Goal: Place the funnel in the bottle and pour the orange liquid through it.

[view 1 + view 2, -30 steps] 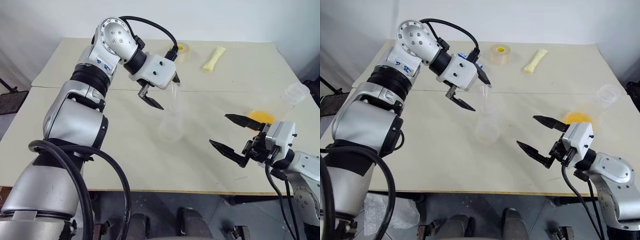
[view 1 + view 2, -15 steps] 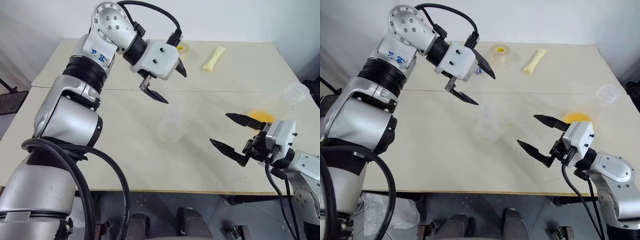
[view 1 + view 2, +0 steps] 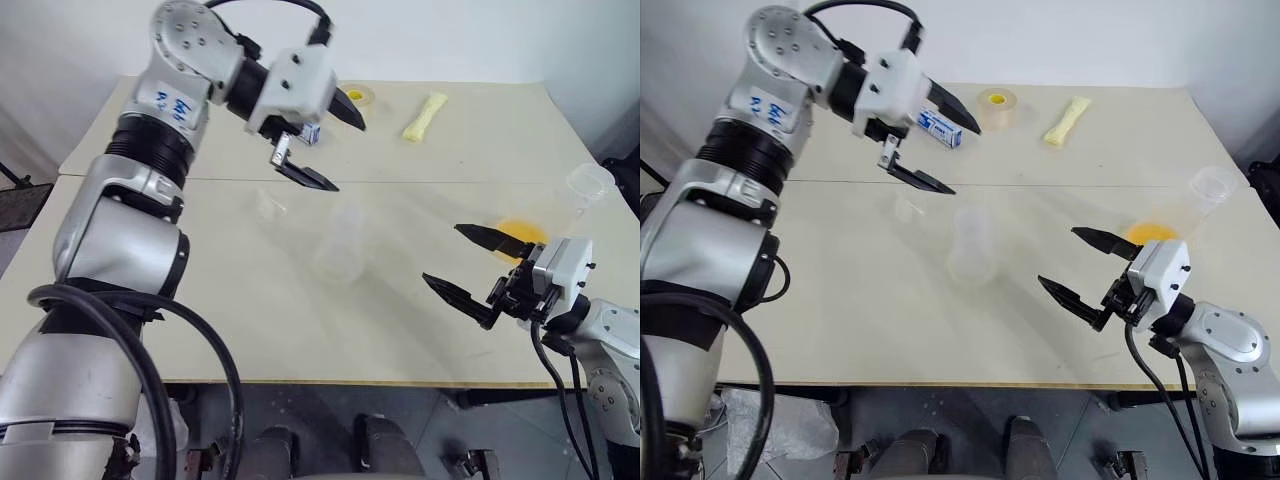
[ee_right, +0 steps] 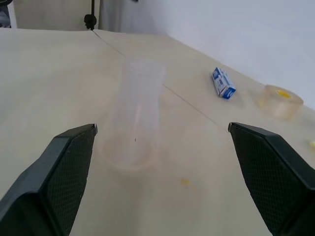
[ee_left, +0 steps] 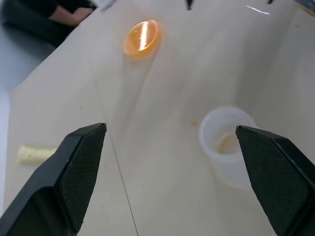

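Note:
The clear bottle (image 3: 340,243) stands upright mid-table, its whitish mouth (image 5: 226,141) open. A faint small clear shape on the table just left of it looks like the funnel (image 3: 268,205). The orange liquid (image 3: 522,232) pools in a clear flask (image 3: 1210,188) at the right. My left gripper (image 3: 348,156) hangs open above and behind the bottle, holding nothing. Right of the bottle, my right gripper (image 3: 442,253) is open and empty, with the orange liquid just behind it.
A blue-and-white box (image 3: 940,128), a tape roll (image 3: 998,103) and a pale yellow packet (image 3: 1065,120) lie at the back of the table. A seam (image 3: 1070,186) crosses the tabletop. The front edge runs just below my right gripper.
My left gripper rose away from the bottle's mouth, staying open. The clear cone seen over the mouth a second ago is gone from there. The right gripper kept still.

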Controlling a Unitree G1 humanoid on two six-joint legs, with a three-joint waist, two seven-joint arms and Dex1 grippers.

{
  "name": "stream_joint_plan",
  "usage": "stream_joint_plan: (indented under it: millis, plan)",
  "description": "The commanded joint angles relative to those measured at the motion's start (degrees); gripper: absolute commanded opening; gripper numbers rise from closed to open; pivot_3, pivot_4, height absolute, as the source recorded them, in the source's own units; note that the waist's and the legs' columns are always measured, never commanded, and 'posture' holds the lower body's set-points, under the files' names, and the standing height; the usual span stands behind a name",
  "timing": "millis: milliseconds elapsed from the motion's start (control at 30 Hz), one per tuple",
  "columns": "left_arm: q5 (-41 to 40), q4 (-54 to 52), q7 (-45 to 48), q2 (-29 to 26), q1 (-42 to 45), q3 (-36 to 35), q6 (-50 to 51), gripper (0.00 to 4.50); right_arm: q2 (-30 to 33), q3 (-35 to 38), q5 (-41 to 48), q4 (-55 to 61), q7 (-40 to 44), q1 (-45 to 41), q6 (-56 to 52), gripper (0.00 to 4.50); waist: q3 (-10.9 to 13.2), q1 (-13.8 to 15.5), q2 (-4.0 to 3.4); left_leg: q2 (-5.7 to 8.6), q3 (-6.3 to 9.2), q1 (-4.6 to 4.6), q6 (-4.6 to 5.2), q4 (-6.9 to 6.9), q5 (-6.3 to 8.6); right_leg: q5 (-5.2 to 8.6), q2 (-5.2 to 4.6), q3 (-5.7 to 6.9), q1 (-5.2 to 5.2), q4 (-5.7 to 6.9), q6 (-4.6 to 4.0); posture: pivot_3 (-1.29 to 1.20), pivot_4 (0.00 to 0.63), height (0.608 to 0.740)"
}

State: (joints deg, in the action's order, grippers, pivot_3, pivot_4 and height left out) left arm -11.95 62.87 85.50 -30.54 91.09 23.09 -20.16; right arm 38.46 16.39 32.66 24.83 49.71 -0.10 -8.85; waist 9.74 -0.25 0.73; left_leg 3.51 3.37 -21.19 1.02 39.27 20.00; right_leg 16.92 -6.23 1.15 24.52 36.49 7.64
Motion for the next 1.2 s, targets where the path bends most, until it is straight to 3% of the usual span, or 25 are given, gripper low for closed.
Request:
stream_joint_plan:
  millis: [33, 233, 500, 633, 833, 967, 1200]
  plan:
    - [1.2, -2.8, -3.0, -2.6, -5.0, -4.9, 4.6, 4.49, 0.1, 1.5, 0.9, 2.8, -0.4, 0.3, 0.6, 4.50, 0.0, -0.1, -0.03, -0.01, -0.02, 0.02, 0.00, 0.00, 0.00, 0.00, 0.00, -0.02, 0.00, 0.02, 0.00, 0.00, 0.150, 0.740]
    - [0.4, -11.9, -17.3, -7.5, -19.6, -15.7, 10.2, 4.49, 1.8, 1.9, 2.2, 1.6, 1.1, -0.7, -0.6, 4.50, 0.0, 0.1, -0.02, -0.04, 0.08, -0.09, -0.01, 0.22, 0.03, 0.00, -0.01, -0.04, 0.04, 0.10, 0.00, 0.00, 0.150, 0.740]
    - [-0.5, -25.2, -24.7, -12.4, -41.4, -25.2, 16.6, 4.49, 2.6, 1.0, 3.0, 0.3, 2.6, -3.3, -2.2, 4.50, 0.0, 0.2, -0.03, -0.01, 0.14, -0.09, -0.05, 0.31, 0.07, 0.00, -0.08, -0.03, 0.01, 0.16, 0.00, 0.00, 0.150, 0.740]
    - [1.4, -25.1, -31.1, -13.4, -46.5, -27.9, 19.2, 4.49, 2.6, 0.7, 2.9, -0.2, 3.5, -3.7, -2.5, 4.50, 0.0, 0.5, -0.03, -0.01, 0.20, -0.10, -0.06, 0.34, 0.08, 0.00, -0.08, 0.01, 0.01, 0.22, 0.00, 0.00, 0.150, 0.740]
    - [3.1, -19.8, -40.1, -12.5, -48.6, -30.6, 17.2, 4.49, 2.1, 0.3, 3.0, 0.3, 3.8, -2.9, -2.8, 4.50, 0.0, 0.8, -0.03, 0.07, 0.24, -0.09, -0.02, 0.39, 0.11, 0.00, -0.13, 0.03, 0.00, 0.32, 0.00, 0.00, 0.150, 0.740]
    - [5.3, -11.4, -45.8, -10.6, -42.9, -30.4, 13.6, 4.49, 1.8, 0.1, 3.0, 0.5, 3.5, -3.0, -3.0, 4.50, 0.0, 1.4, -0.02, 0.12, 0.24, -0.09, -0.02, 0.45, 0.11, 0.00, -0.14, 0.04, 0.00, 0.36, 0.00, 0.00, 0.150, 0.740]
    - [8.9, -1.2, -47.6, -7.6, -36.0, -28.5, 8.9, 4.49, 1.5, 0.2, 2.9, 1.5, 3.1, -1.8, -3.0, 4.50, 0.0, 1.6, -0.01, 0.28, 0.22, -0.10, 0.03, 0.46, 0.13, 0.00, -0.24, 0.07, 0.00, 0.42, 0.00, 0.00, 0.150, 0.740]
